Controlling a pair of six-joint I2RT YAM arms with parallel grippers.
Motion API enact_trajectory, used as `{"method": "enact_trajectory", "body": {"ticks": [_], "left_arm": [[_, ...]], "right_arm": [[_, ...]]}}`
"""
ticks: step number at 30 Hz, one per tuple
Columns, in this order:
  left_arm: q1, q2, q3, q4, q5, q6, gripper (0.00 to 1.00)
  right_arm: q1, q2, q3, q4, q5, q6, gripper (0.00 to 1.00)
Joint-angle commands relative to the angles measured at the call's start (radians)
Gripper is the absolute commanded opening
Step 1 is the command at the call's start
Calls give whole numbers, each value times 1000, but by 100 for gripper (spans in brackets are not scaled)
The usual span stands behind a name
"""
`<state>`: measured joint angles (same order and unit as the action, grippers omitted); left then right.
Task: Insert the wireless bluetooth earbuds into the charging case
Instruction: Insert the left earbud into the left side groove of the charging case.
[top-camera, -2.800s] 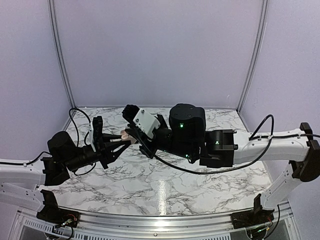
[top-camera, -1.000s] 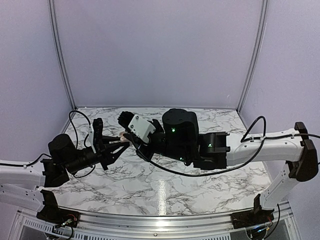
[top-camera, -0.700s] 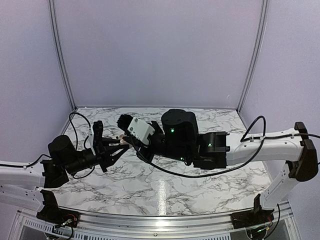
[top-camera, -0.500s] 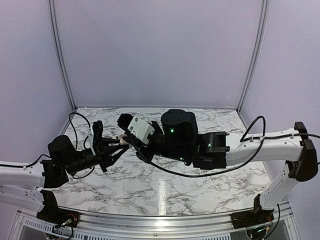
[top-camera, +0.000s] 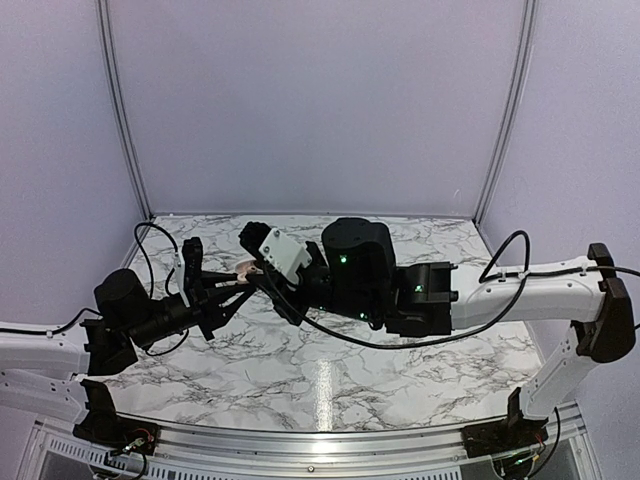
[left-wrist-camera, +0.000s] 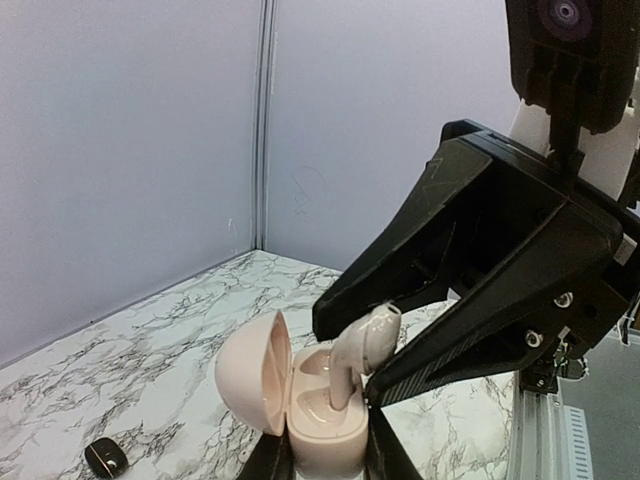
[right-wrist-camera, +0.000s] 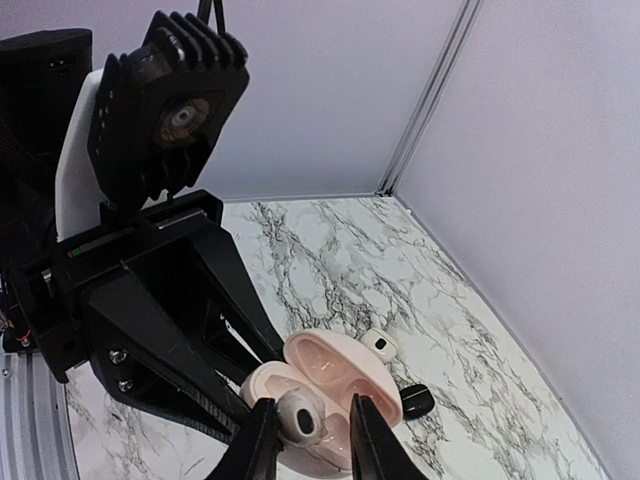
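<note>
**Left wrist view: pink earbud half way into the open case**

Left wrist camera shows my left tool (left-wrist-camera: 325, 458) clamped from both sides on the lower half of the pale pink pebble-shaped plastic charging case (left-wrist-camera: 325, 425). It holds the case upright above the white marble-patterned counter (left-wrist-camera: 120, 370). The lid of the case is open and stands up on the left side in this view.

My right tool (left-wrist-camera: 350, 362) comes in from the upper right. Its two wide black fingers (left-wrist-camera: 500, 290) are opening around the pale pink plastic earbud (left-wrist-camera: 362, 340). The earbud is tilted. Its round head is above the rim of the case, between the finger ends, and its stem goes down into one well of the case. I cannot tell if the stem touches the bottom of the well.

Low on the left of this view, a tiny black bean-shaped earbud (left-wrist-camera: 105, 457) lies on the counter, apart from the case.

From the right wrist camera I look down between my own two fingers at the head of the pink earbud, with the open case directly under it. Beyond the lid, a tiny white earbud with a dark centre (right-wrist-camera: 380, 343) lies on the counter, and the black one is near it. Both are outside the case.

From the top external camera, my two arms meet tip to tip over the left middle part of the counter. The case is only a small pale spot between the tools.
</note>
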<state>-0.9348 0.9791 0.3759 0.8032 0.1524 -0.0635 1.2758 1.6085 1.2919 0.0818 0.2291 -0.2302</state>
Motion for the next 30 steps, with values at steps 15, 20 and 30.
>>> {"method": "enact_trajectory", "body": {"ticks": [15,20,30], "left_arm": [[2,25,38,96,66,6,0],[1,27,40,96,78,5,0],[2,28,38,96,83,3,0]], "right_arm": [[-52,-7,40,-34,-38,37,29],[-62,-9,41,-35,-58,47,31],[-67,-11,43,-33,-89,48,40]]}}
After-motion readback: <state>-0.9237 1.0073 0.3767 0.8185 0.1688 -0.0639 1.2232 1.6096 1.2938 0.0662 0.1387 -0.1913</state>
